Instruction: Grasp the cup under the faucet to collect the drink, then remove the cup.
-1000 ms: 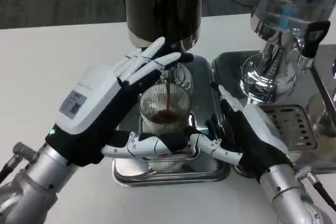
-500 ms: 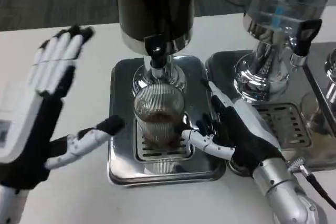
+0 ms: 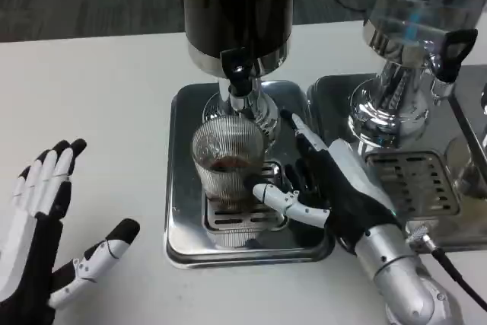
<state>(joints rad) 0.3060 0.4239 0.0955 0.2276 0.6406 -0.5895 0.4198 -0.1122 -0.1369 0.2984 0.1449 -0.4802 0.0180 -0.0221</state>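
Cup: a clear ribbed glass cup point(image 3: 227, 167) is seen standing upright on the slotted grate of the square polished steel drip tray point(image 3: 183, 188), straight below the black faucet point(image 3: 238, 78). A shallow layer of dark brown drink is seen in its bottom.

Faucet: it is mounted at the foot of the tall dark cylindrical drink dispenser point(image 3: 236, 5), behind and above the cup. No stream is seen running from it.

Right hand: the right hand point(image 3: 327, 184) is placed just right of the cup, low over the drip tray. The thumb is laid across the cup's front near its base, touching the glass; the other fingers point(image 3: 300, 131) are stretched up to the right of the cup, with a gap. The far fingers do not press on the glass, and the cup is not yet bracketed between thumb and fingers. The silver forearm is run off toward the lower right.

Left hand: the left hand point(image 3: 46, 226) is held well left of the cup, over the white table point(image 3: 91, 89), apart from the tray. Its fingers are spread and extended, the thumb angled out toward the tray, and nothing is held in it.

Second dispenser: a shiny chrome dispenser point(image 3: 407, 58) with a black tap handle is seen to the right of the cup, standing on its own steel tray with a perforated grate point(image 3: 415, 180), just beyond the right hand.
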